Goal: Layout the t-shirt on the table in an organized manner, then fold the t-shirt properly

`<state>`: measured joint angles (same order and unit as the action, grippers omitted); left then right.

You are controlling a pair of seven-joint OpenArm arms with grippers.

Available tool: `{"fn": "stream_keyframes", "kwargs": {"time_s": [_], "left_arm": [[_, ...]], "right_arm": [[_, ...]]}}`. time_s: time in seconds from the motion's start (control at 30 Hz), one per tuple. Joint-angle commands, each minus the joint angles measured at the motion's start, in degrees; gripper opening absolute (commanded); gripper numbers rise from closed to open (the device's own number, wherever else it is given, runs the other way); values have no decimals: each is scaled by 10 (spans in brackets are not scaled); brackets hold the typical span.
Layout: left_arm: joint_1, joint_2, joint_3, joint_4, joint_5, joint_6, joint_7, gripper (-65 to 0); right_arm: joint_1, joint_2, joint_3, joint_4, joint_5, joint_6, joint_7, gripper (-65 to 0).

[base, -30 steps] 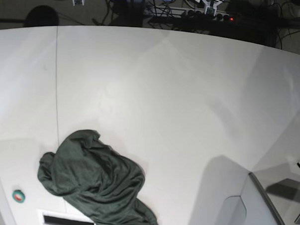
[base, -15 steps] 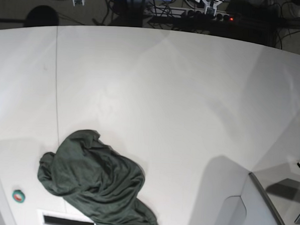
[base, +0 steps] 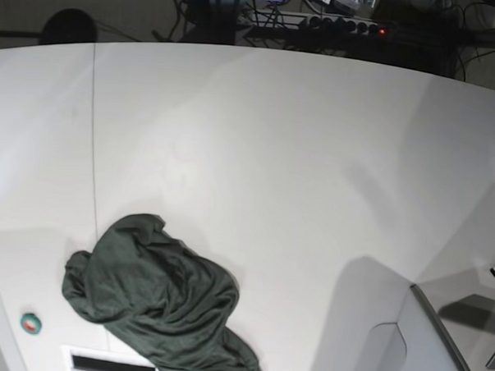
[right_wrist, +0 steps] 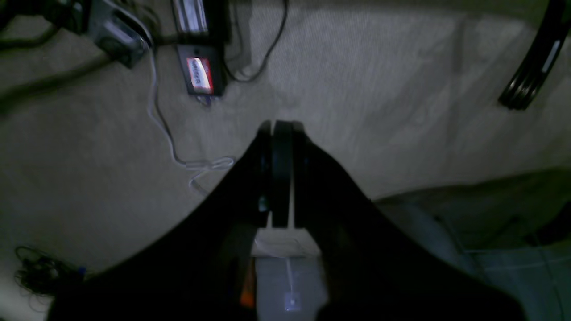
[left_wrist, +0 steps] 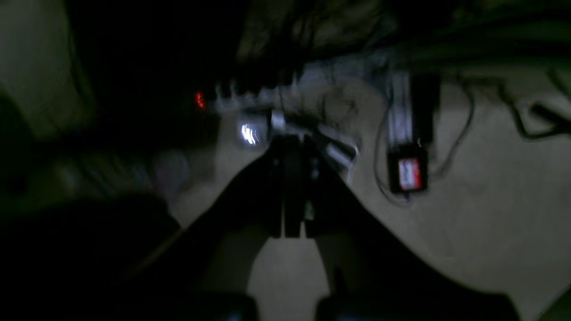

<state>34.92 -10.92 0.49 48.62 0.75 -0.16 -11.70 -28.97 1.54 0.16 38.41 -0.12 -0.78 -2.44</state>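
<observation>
Both grippers have slipped almost out at 12 o'clock of the base view since a second ago, only slivers left at the top edge. Left gripper (left_wrist: 292,187) has its jaws pressed together, holding nothing, over dim floor and cables. Right gripper (right_wrist: 279,171) is likewise clamped on nothing. Shirt (base: 156,301) lies crumpled at 7 o'clock on the table (base: 297,171), untouched

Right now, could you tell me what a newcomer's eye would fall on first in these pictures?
The crumpled dark green t-shirt, heaped near the front left of the wide white table, stands out first. Next come the two wrist views: the left gripper and right gripper are both shut and empty, over a carpeted floor with cables rather than over the table.
</observation>
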Motion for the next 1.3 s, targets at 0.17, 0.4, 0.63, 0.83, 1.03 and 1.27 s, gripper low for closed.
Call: {"fn": "stream_keyframes", "kwargs": {"time_s": [0.17,0.4,0.63,0.83,1.03,1.27], "left_arm": [[99,-52,-2,167,-1,5,-4,-650],[196,-94,-2,366,-7,5,-4,-650],[146,-88,6,523,-8,5,66,-650],[-37,-42,54,573,-81,5,289,-650],[-160,-43,29,543,-266,5,391,-650],[-227,-42,-2,447,-276,5,389,-650]], "right_arm": [[-114,2,4,291,-1,1,-148,-644],[-199,-1,60,576,-1,1,-249,-644],[-124,-2,63,695,3,5,-250,-641],[84,2,85,638,108,94,-276,-614],[291,1,186,484,225,137,-385,-503],[466,29,236,264,227,137,-383,-317]]}}
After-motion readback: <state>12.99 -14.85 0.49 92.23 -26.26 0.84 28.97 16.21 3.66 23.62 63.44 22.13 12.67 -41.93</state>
